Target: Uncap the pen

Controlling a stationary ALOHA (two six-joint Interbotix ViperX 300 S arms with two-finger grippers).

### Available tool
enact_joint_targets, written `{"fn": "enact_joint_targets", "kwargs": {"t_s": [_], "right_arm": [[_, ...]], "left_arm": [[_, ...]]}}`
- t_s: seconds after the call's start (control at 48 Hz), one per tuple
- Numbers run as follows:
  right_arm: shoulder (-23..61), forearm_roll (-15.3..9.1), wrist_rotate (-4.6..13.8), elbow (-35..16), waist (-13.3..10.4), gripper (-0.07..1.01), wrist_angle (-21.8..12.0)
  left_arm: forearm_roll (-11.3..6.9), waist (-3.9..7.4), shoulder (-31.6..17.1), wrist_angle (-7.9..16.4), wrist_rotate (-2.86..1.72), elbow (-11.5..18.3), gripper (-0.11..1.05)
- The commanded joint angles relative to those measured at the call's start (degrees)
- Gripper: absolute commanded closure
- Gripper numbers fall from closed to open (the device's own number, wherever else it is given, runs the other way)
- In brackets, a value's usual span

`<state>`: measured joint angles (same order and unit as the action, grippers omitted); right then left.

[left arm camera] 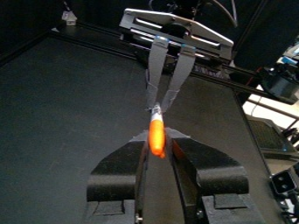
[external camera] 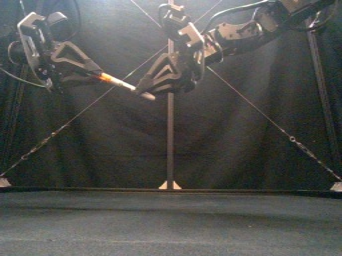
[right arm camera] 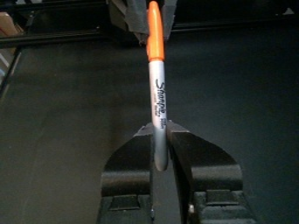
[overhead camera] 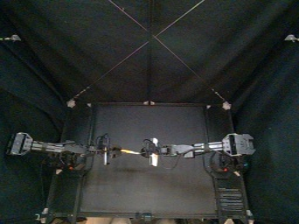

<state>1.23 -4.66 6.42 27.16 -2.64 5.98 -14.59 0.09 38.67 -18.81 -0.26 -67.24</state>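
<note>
While the left gripper (left arm camera: 156, 153) clamps its orange plastic cap (right arm camera: 152, 31), the right gripper (right arm camera: 159, 133) pinches the slim grey marker pen (right arm camera: 159, 87) midair.

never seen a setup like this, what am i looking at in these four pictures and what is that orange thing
Two robot arms work at a black table, each ending in a two-jawed gripper. One picture looks down from above, one looks level from the table's front edge, and two come from cameras on the wrists. The orange thing is the cap of a marker pen, held in the air between the arms. The left gripper is shut on the cap end, the right gripper on the pen's grey body. The cap looks still on.
</note>
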Motion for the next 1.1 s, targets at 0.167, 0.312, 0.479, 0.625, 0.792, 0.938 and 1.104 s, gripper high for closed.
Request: {"fn": "enact_joint_targets", "kwargs": {"t_s": [0.167, 0.312, 0.479, 0.625, 0.792, 0.938, 1.104], "right_arm": [[-2.9, 0.1, 0.09, 0.3, 0.1, 0.50, 0.6], [-3.9, 0.4, 0.18, 1.7, 0.0, 0.50, 0.6], [-6.3, 0.4, 0.26, 4.3, 0.0, 0.50, 0.6], [-8.7, 0.7, 0.35, 7.1, 0.0, 0.50, 0.6], [-11.7, 1.5, 0.35, 10.4, 0.0, 0.50, 0.7], [-14.5, 1.0, 0.09, 13.5, 0.3, 0.50, 0.6], [-17.5, 1.2, 0.18, 16.2, 0.4, 0.50, 0.7]], "left_arm": [[0.18, 0.09, -0.1, -0.1, 0.18, 1.1, 0.51], [0.44, 0.00, 0.5, 0.2, 0.18, 0.6, 0.53], [0.44, 0.09, 1.6, 0.2, 0.18, 0.3, 0.53], [0.53, 0.09, 2.0, 0.2, 0.26, 0.4, 0.53], [0.97, 0.00, 2.1, 0.3, 0.26, 0.3, 0.53], [1.67, 0.09, 2.1, 0.2, 0.26, 0.3, 0.53], [2.64, 0.09, 2.1, 0.3, 0.26, 0.3, 0.53]]}}
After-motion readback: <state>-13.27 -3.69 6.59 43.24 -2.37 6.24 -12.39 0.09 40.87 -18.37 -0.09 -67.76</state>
